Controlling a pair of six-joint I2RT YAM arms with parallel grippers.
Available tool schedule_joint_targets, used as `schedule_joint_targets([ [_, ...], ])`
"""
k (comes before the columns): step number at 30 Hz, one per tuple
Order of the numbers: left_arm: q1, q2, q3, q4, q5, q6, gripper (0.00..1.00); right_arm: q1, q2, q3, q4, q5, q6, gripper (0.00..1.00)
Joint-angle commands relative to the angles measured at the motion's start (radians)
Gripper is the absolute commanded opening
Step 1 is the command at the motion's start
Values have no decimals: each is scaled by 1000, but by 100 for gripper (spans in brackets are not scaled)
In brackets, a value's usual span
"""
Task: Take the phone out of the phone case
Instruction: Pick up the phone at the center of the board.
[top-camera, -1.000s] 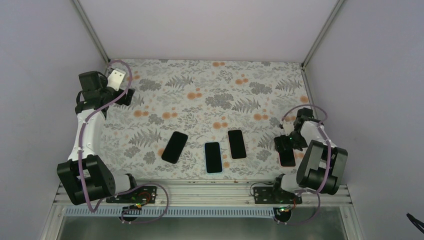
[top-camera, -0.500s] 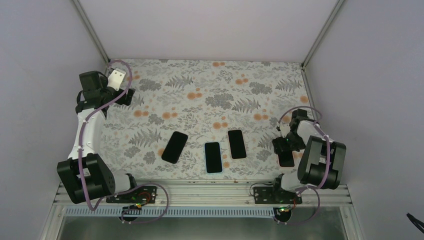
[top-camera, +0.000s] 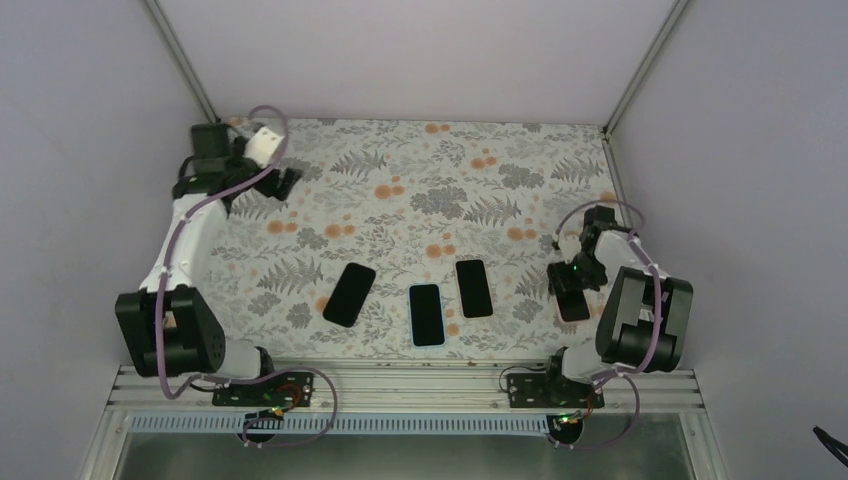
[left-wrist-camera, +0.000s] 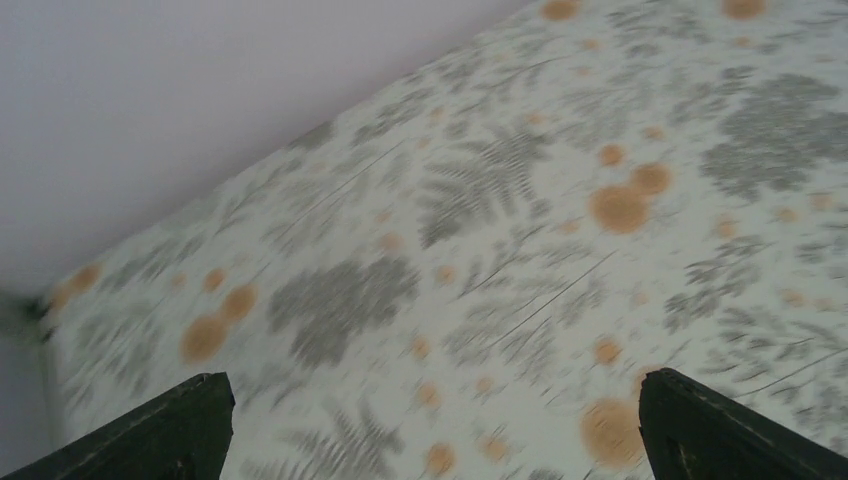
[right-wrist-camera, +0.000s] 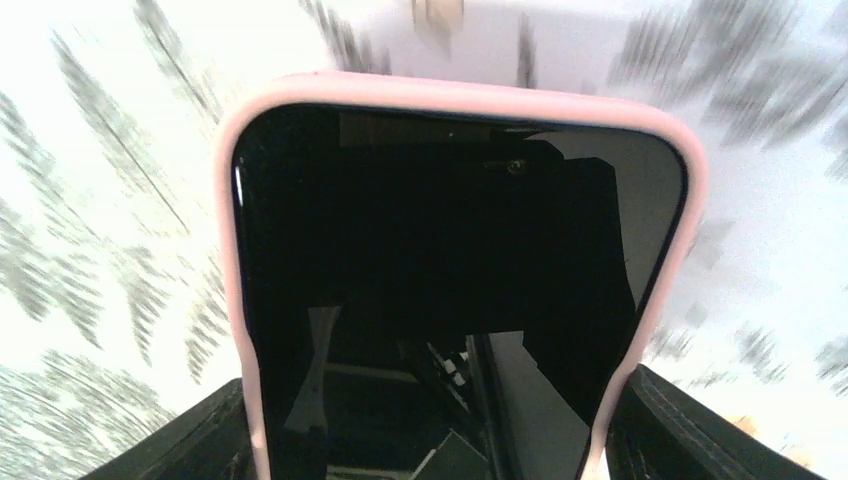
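Near right: my right end effector is clenched on the phone. Its fingers flank the long side edges toward the far end, and the screen faces my wrist camera. The phone sits in the pink case, rim wrapped all round the glass. Cannot tell whether it rests on the counter or hangs just above.

Handling guess: the phone is stiff, glassy, slick and breakable if dropped. The case looks soft and rubbery and probably grips tightest at the corners. Best hold is the case's sides with one end effector while the other peels a corner lip back and pushes the phone out.

Middle of counter: three other phones lie flat, screens up, well apart from mine.

Far left: my left end effector hovers above the counter, spread wide, holding and touching nothing.
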Motion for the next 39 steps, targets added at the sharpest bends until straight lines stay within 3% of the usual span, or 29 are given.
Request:
schedule_joint_targets([
  [1,-215,109,159,-74,-14,-3,100,51,19,155,45,-133,-35,60],
  [7,-361,505,667,-425,236,-57,100,213,83,297,86,-130,5,57],
  [15,-377,1078,1406,-905,509,-114,100,453,155,466,153,-132,79,58],
  [19,-389,1098,1330,-852,549,-170,100,562,228,563,172,-104,92,57],
  [29,-404,1100,1329,-874,577,-190,100,753,382,753,220,-36,88,57],
  [39,-404,1083,1280,-863,555,-210,100,873,459,889,252,24,80,57],
])
